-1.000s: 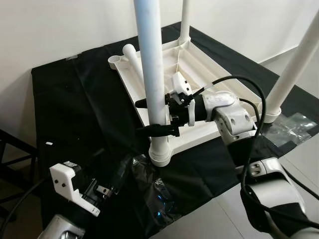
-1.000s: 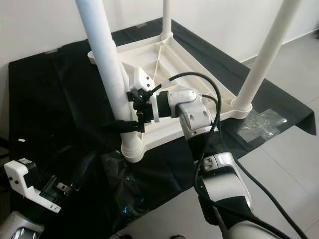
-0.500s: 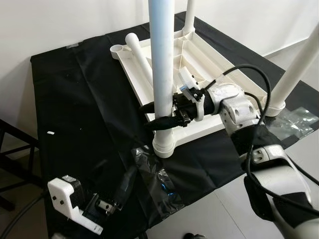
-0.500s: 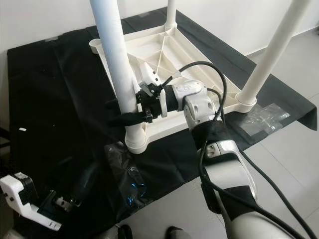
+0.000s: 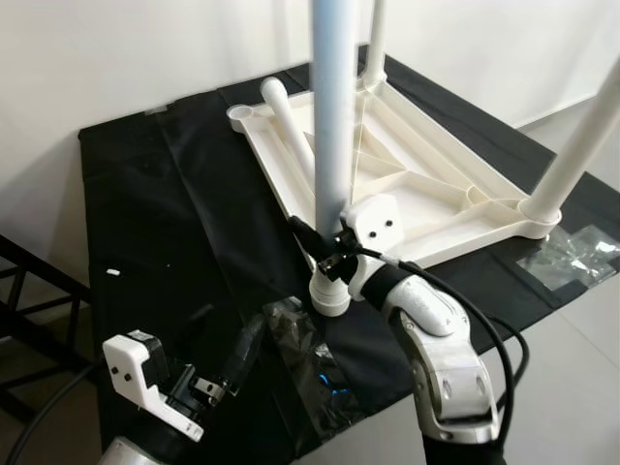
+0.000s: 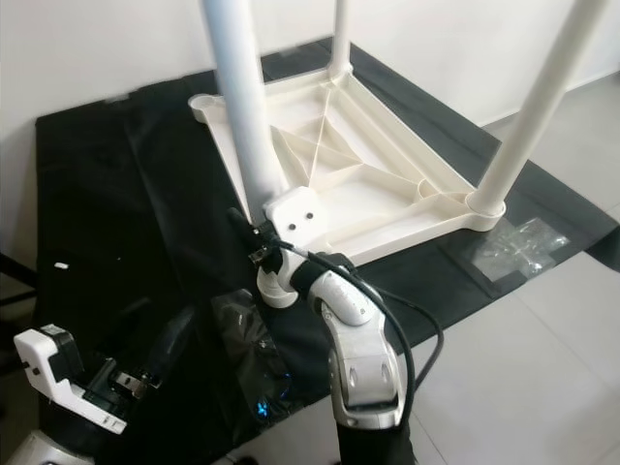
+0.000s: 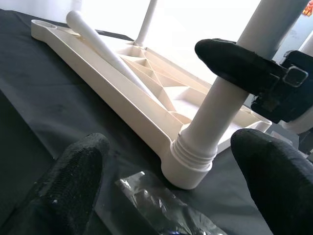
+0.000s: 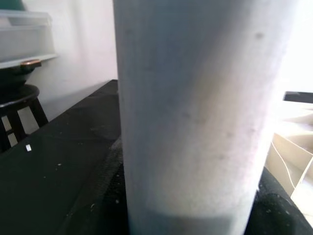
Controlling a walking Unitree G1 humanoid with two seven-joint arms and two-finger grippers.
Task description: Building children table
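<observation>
The white children's table (image 5: 436,189) lies upside down on a black cloth. Three legs stand in its corner sockets, and a fourth leg (image 5: 289,124) lies loose on the underside beside the empty back-left socket (image 5: 239,114). My right gripper (image 5: 325,254) is shut on the near upright leg (image 5: 332,126), low down, just above its threaded socket (image 5: 329,295). In the right wrist view that leg (image 8: 195,112) sits between the fingers. My left gripper (image 7: 171,196) hangs open and empty low at the front left, its fingers (image 7: 73,171) spread wide toward the same socket (image 7: 190,161).
Crumpled clear plastic bags lie on the cloth by the socket (image 5: 310,358) and at the right corner (image 5: 572,257). A black stool stands at the left. White wall lies behind, and tiled floor (image 6: 542,368) at the right.
The camera has shifted. My right gripper has slid down the near leg, closer to the socket, and its forearm now reaches up from below. The left gripper stays low and open.
</observation>
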